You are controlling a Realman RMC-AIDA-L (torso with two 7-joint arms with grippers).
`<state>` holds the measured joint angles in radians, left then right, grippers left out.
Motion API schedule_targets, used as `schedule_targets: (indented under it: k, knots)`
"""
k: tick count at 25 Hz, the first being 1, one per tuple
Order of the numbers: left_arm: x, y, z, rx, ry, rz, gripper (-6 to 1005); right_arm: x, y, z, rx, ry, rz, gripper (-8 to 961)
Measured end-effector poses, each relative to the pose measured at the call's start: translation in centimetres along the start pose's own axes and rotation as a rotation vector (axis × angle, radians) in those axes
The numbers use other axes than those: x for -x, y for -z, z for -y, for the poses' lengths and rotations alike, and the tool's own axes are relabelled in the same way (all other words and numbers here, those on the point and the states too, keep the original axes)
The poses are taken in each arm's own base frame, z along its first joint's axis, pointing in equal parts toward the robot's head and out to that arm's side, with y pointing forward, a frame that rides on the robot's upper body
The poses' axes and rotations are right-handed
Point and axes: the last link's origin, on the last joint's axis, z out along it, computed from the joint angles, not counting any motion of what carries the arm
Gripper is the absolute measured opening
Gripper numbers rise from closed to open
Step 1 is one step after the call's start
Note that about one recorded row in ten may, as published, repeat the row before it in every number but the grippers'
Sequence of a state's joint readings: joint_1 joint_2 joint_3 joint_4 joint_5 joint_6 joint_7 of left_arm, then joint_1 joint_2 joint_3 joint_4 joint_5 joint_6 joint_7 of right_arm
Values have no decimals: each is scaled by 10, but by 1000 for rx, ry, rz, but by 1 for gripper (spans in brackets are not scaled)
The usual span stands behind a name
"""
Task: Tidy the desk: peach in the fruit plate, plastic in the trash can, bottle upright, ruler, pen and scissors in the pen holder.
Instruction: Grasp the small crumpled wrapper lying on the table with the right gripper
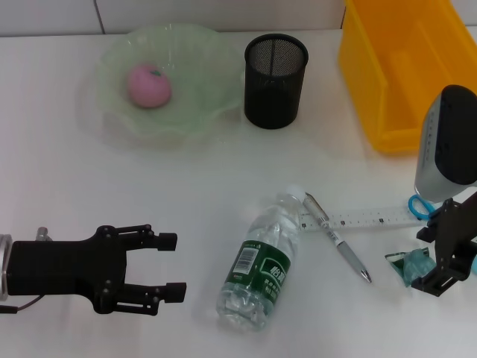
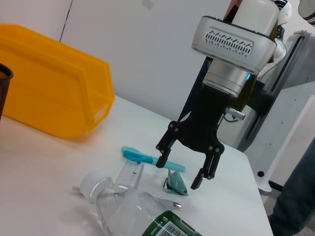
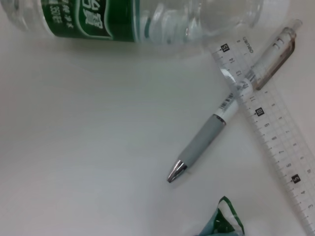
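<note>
A pink peach (image 1: 149,86) lies in the green fruit plate (image 1: 194,119). A black mesh pen holder (image 1: 276,71) stands beside the plate. A clear bottle (image 1: 261,261) with a green label lies on its side. A pen (image 1: 337,239) lies across a clear ruler (image 1: 365,220). Blue scissors (image 1: 421,207) lie at the ruler's right end. My right gripper (image 1: 434,257) is open and hangs just above a green plastic wrapper (image 1: 411,266); the left wrist view shows its jaws (image 2: 177,175) spread over the wrapper (image 2: 174,184). My left gripper (image 1: 164,265) is open and empty, left of the bottle.
A yellow bin (image 1: 406,67) stands at the back right, behind the right arm. The right wrist view shows the pen (image 3: 231,105), the ruler (image 3: 275,142), the bottle (image 3: 123,17) and a corner of the wrapper (image 3: 224,223).
</note>
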<state>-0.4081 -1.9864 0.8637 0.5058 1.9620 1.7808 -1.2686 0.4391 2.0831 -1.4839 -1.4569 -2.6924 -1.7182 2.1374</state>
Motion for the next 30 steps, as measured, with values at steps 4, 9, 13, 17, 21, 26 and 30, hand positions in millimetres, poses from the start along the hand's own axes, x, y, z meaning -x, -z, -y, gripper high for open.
schedule_targets:
  k: [4, 9, 13, 17, 21, 26, 30]
  knots:
    - [0, 0, 0, 0, 0, -1, 848, 2, -2, -2, -1, 19, -11, 739]
    - [0, -1, 0, 1, 1, -1, 848, 3, -3, -3, -7, 32, -32, 696]
    - [0, -1, 0, -1, 1, -1, 847, 3, -5, -3, -6, 35, -40, 543]
    - [0, -1, 0, -2, 1, 0, 847, 3, -5, -3, -6, 36, -46, 403]
    - [0, -1, 1, -3, 1, 0, 846, 3, -6, -3, -9, 37, -47, 315]
    - [0, -2, 1, -6, 1, 0, 845, 4, -7, -3, -13, 37, -44, 205]
    - [0, -2, 1, -7, 1, 0, 845, 4, -6, -3, -14, 40, -45, 129]
